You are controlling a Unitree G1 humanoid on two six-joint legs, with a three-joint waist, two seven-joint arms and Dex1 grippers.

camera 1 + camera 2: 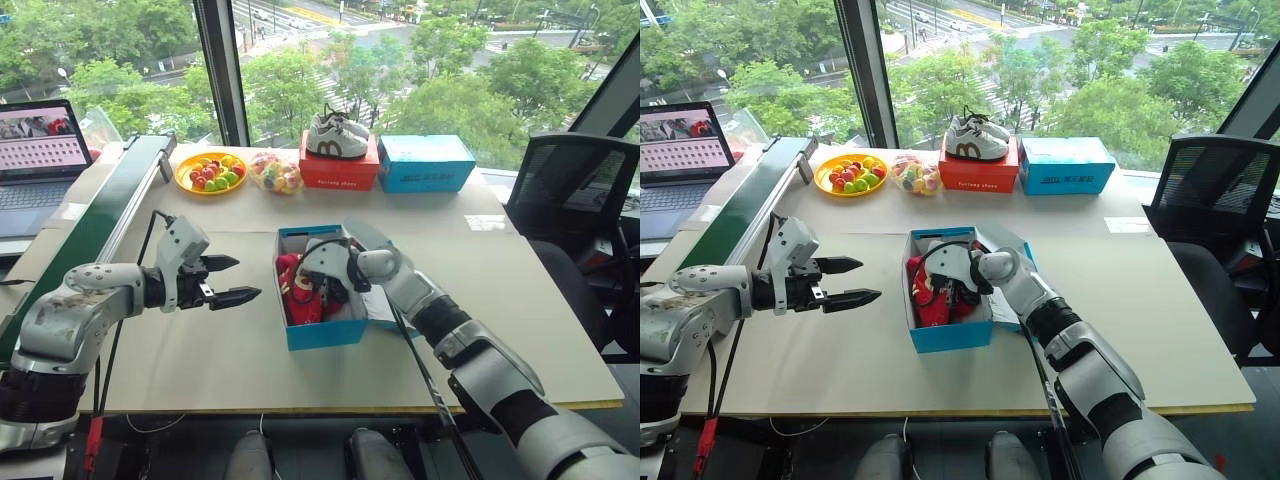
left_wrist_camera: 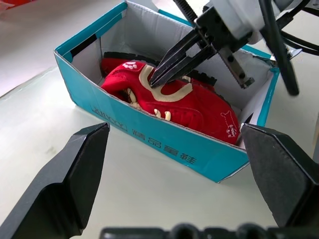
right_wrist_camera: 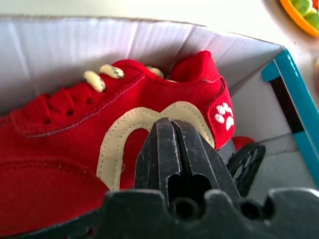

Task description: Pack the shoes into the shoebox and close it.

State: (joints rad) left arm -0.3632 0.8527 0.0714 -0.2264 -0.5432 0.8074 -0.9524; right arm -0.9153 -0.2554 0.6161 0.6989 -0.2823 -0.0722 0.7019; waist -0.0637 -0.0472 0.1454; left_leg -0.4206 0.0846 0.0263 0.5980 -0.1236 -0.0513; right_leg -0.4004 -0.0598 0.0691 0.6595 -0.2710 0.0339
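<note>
The blue shoebox (image 1: pixel 326 334) stands open in the middle of the table, its lid flap (image 1: pixel 384 306) lying out to the right under my right arm. Inside it lie the red shoes (image 2: pixel 199 107), the top one on its side with the cream arch mark (image 3: pixel 124 134) facing up. My right gripper (image 2: pixel 155 81) reaches down into the box, shut, its tips pressed against that arch mark with nothing between the fingers. Left of the box, a short gap away and above the table, my left gripper (image 1: pixel 246 278) hovers open, pointing at the box.
Along the far edge sit a yellow plate of fruit (image 1: pixel 210 172), a bag of sweets (image 1: pixel 275 173), a red shoebox (image 1: pixel 338 175) with white-and-grey sneakers (image 1: pixel 336 135) on top, and another blue box (image 1: pixel 425 165). A laptop (image 1: pixel 40 160) is at left, a black chair (image 1: pixel 575 200) at right.
</note>
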